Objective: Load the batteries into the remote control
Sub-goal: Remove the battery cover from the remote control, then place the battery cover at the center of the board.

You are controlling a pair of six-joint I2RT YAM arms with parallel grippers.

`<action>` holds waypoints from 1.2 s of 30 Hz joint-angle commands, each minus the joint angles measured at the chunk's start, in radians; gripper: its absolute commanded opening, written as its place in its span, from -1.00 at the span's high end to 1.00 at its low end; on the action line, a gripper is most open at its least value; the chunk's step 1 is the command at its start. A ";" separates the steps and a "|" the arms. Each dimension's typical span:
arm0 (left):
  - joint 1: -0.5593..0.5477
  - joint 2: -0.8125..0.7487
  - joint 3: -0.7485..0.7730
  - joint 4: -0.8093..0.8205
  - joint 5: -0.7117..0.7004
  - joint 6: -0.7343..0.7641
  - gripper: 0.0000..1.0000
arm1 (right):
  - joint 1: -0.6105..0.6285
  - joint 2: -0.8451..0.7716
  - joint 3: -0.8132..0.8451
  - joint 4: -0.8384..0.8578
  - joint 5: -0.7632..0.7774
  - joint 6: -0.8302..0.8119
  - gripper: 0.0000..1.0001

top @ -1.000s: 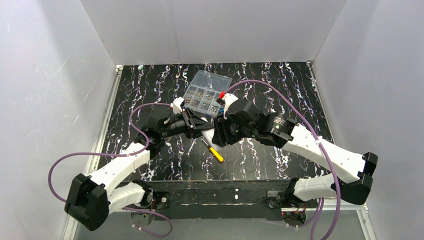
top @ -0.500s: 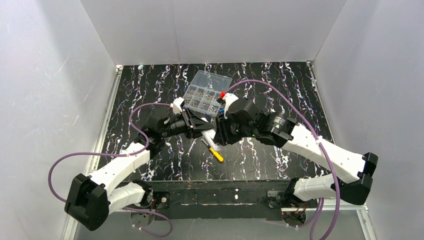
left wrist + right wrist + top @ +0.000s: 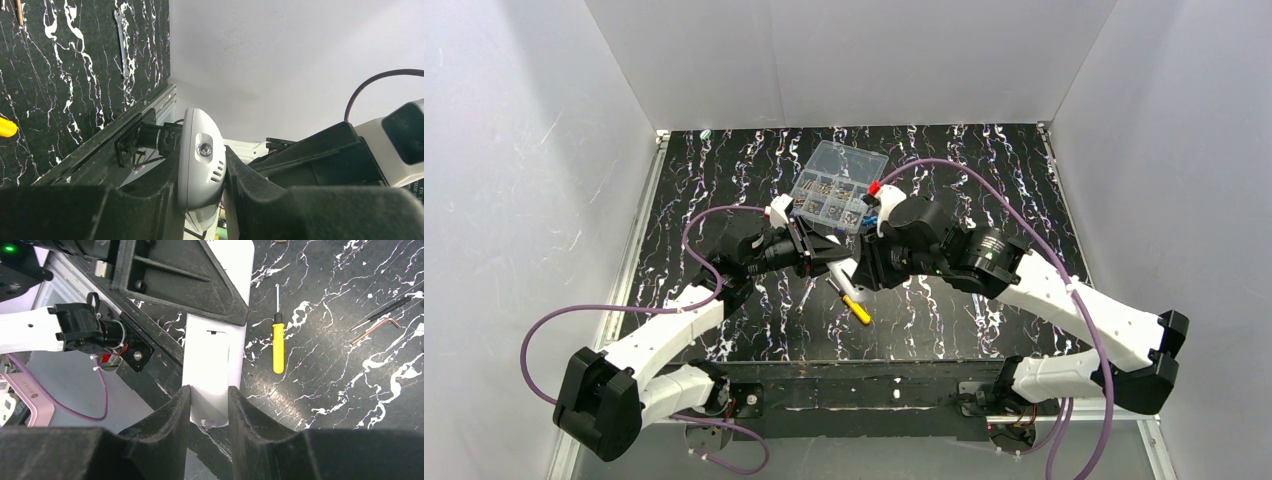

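Above the middle of the worktop (image 3: 944, 170), the remote control (image 3: 212, 365) hangs held at both ends: left gripper (image 3: 200, 160) clamped tight on one, right gripper (image 3: 209, 392) pinching the battery cover at the other. If they pull unevenly it could twist loose and drop. Can't spot any batteries.

Black marbled table (image 3: 984, 170) carries a clear box (image 3: 837, 187) and a screwdriver (image 3: 856, 308).
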 commanded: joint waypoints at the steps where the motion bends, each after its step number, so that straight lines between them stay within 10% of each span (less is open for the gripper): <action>1: -0.004 -0.011 0.010 0.047 0.041 0.011 1.00 | -0.004 -0.058 0.011 0.051 0.010 -0.008 0.26; 18: -0.004 -0.046 0.001 -0.028 0.049 0.052 1.00 | -0.255 -0.131 -0.264 0.145 0.010 -0.029 0.29; 36: -0.004 -0.056 0.013 -0.041 0.043 0.060 1.00 | -0.262 0.158 -0.538 0.450 0.010 -0.039 0.22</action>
